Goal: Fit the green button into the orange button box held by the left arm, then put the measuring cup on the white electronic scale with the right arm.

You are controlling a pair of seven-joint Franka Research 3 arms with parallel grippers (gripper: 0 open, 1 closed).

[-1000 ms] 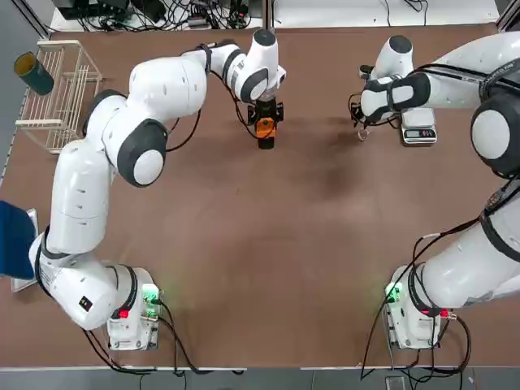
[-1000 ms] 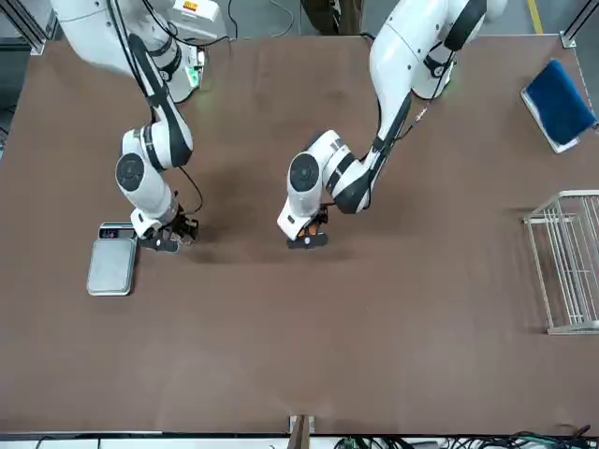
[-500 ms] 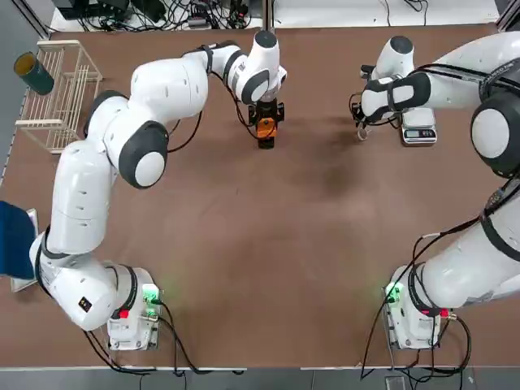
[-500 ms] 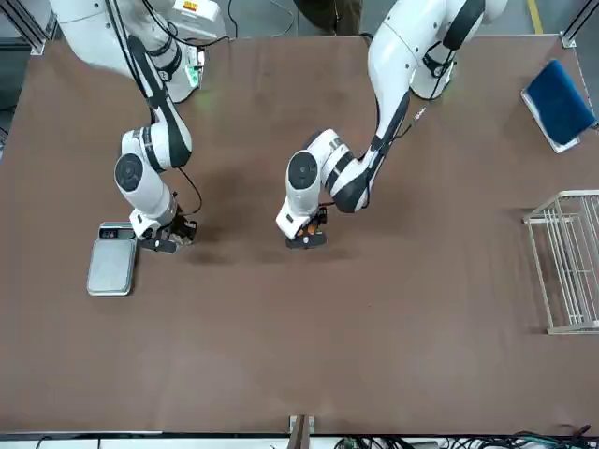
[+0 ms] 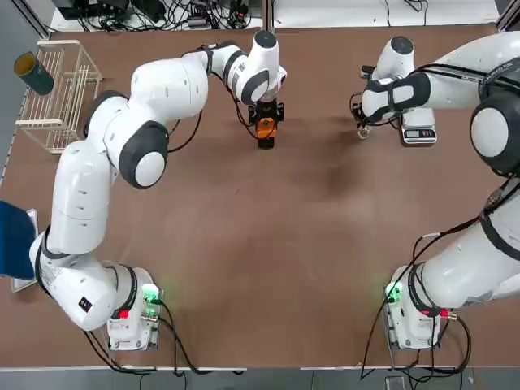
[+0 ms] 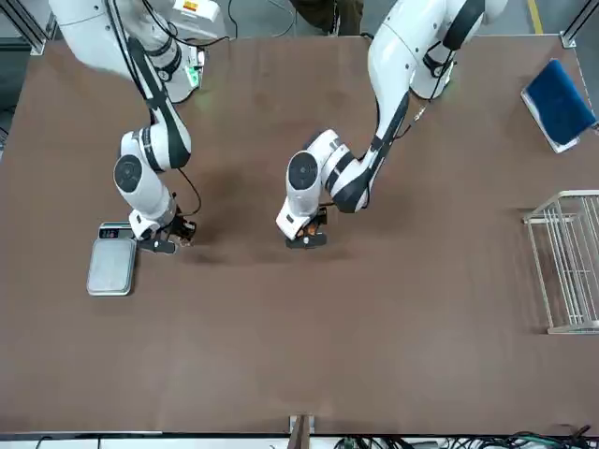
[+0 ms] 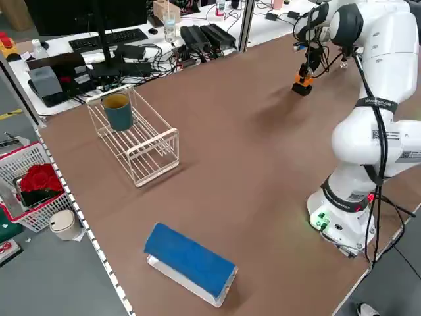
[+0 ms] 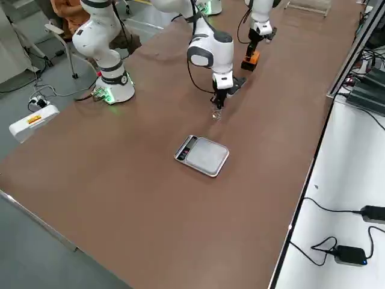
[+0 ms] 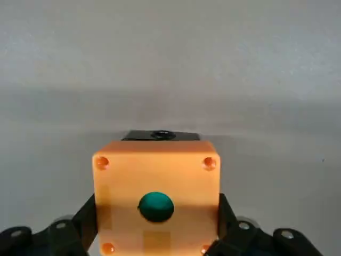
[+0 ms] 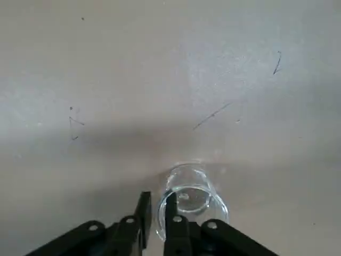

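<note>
My left gripper (image 5: 265, 120) at the far middle of the table is shut on the orange button box (image 9: 156, 176), gripping it by two opposite sides. The green button (image 9: 155, 206) sits in the round hole of the box's face. To the right, my right gripper (image 10: 157, 207) is low over the table beside the white electronic scale (image 5: 419, 130). Its fingers are closing on the wall of the clear measuring cup (image 10: 193, 198), one finger inside the rim and one outside. The cup stands on the table, off the scale (image 8: 207, 155).
The orange box has a black base. A white wire rack (image 5: 57, 93) with a teal cup (image 5: 32, 73) stands at the far left corner. A blue-topped pad (image 5: 12, 240) lies at the left edge.
My right gripper's fingers are closing onto the measuring cup's rim. The left arm and the orange box have hardly shifted.
</note>
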